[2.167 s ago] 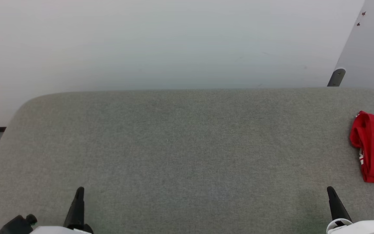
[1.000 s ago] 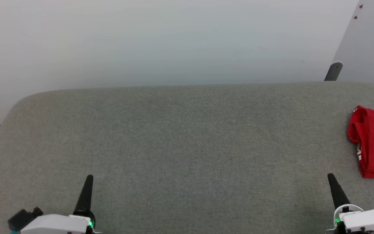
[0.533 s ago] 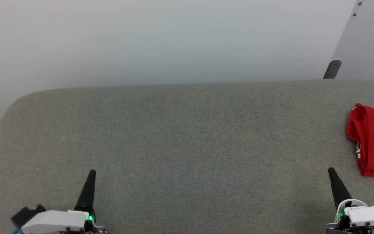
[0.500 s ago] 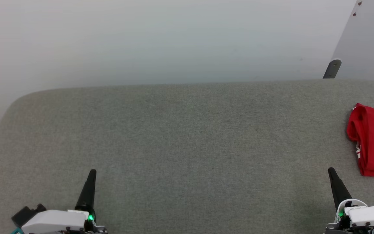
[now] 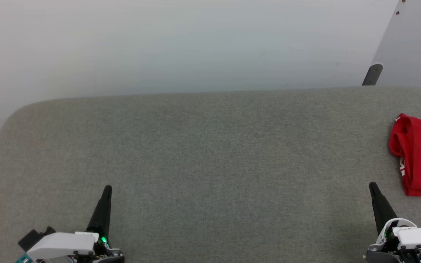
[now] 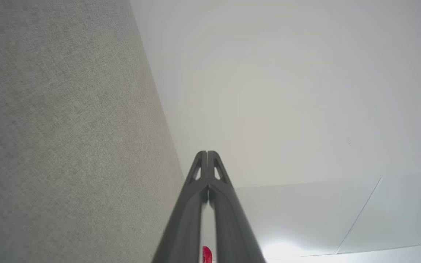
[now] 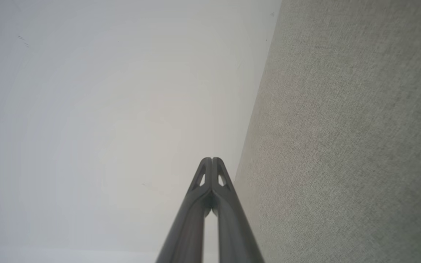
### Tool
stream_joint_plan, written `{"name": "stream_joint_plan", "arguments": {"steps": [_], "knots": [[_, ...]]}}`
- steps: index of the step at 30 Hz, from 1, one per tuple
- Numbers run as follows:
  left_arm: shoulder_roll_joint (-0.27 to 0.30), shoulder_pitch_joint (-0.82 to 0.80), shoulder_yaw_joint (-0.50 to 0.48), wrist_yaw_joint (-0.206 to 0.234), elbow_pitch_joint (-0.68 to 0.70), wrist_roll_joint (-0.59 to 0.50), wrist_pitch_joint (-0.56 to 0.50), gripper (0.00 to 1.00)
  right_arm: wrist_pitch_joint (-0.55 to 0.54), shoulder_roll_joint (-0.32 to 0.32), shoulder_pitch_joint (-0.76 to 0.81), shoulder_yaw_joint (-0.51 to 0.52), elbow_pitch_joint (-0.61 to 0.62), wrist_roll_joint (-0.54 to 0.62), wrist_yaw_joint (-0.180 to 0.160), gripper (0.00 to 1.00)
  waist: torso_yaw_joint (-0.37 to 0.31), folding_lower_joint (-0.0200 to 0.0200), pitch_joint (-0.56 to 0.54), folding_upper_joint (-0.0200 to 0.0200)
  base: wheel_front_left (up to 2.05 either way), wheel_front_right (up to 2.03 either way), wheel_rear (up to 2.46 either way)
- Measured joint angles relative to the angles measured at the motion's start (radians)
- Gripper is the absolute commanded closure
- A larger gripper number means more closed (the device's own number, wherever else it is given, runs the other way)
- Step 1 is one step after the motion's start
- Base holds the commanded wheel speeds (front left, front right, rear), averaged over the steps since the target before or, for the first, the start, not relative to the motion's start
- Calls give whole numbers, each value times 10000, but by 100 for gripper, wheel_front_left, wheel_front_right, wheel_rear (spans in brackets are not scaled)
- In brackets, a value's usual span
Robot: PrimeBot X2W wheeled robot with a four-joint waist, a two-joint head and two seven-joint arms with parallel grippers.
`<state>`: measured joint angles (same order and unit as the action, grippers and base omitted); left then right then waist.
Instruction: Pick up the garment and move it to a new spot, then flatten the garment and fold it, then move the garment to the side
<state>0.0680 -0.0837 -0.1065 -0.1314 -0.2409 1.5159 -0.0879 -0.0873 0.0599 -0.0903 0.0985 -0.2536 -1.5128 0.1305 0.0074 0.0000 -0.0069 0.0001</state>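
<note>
From the head, I am holding my left gripper [image 5: 106, 190] and right gripper [image 5: 372, 187] well above the grey padded table [image 5: 210, 146], both empty. The garment [image 5: 420, 160] is lying in red folds at the table's far right, running off the picture's edge, near my right gripper but apart from it. I judge I am not grabbing at anything.

Along my left wrist, the fingers are meeting at their tips.

Along my right wrist, the fingers are pressing together too. Reaching in like this would be shoving the cloth, not gripping it.

place: bare lab-like room | cues: grey fabric tabletop [image 5: 210, 146], plain white backdrop [image 5: 159, 44]
</note>
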Motion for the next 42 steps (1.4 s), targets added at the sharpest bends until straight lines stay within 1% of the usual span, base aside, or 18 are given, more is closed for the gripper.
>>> {"name": "stream_joint_plan", "arguments": {"steps": [16,42], "knots": [[-180,-198,-71,0,-35,932,-268,100,-274,-79,-99,157,67,-943,0,100,-72,0,99,0,0,0,0],[-194,-211,-75,0,-38,951,-272,100,-274,-86,-178,169,82,-976,0,100,-74,0,101,0,0,0,0]]}}
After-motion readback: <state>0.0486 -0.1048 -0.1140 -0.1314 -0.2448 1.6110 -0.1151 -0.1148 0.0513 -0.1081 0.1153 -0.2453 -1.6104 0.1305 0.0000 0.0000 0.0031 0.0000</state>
